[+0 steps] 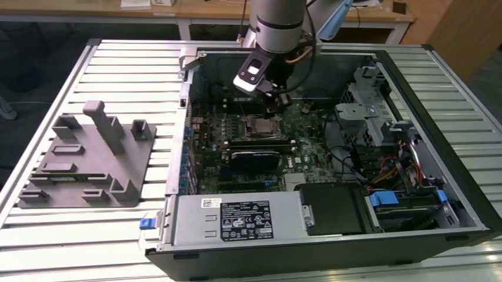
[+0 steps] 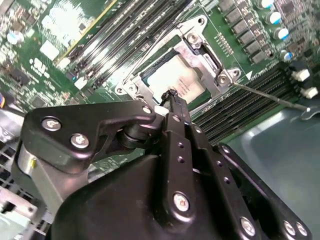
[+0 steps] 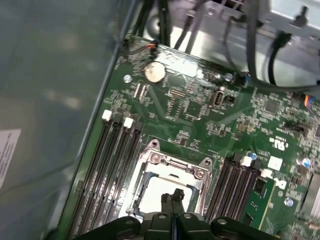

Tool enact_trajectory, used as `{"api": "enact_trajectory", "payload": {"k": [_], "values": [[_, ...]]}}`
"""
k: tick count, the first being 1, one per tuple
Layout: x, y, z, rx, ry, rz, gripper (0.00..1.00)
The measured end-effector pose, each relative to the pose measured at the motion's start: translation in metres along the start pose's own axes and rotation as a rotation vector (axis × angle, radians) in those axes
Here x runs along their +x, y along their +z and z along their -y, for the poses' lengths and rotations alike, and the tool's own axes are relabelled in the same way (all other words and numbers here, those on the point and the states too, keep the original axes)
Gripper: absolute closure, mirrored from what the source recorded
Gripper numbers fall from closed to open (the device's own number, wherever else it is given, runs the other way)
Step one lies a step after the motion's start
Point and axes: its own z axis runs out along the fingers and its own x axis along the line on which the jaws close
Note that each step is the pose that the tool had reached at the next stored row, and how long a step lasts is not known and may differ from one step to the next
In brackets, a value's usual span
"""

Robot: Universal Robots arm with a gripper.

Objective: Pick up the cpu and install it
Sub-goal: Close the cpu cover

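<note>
At the exterior view's left, a grey plastic tray (image 1: 86,158) with upright posts stands on the slatted table (image 1: 94,241), just beside the open computer case (image 1: 314,258). Toward the middle of the case the green motherboard (image 1: 310,147) lies flat, and my gripper (image 1: 272,108) hangs over its socket. The cpu (image 1: 263,125) sits flat in that socket, silvery top up, ringed by the metal socket frame (image 2: 199,25). On the near side of the socket lies a black rectangular block (image 1: 255,160). In both wrist views my gripper (image 2: 172,95) (image 3: 172,196) is clenched, fingers pressed together with nothing between them, directly over the cpu (image 2: 172,77) (image 3: 152,192). I cannot tell whether it touches the metal top. Rows of memory slots (image 3: 112,165) flank the socket. At the exterior view's right, a grey drive cage (image 1: 365,111) stands inside the case.
</note>
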Motion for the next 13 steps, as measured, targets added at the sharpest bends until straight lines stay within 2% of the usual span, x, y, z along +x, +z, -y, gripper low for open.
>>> {"api": "enact_trajectory", "payload": {"k": [13], "values": [[0.0, 0.0002, 0.0, -0.0053, -0.232, -0.0012, 0.89]]}}
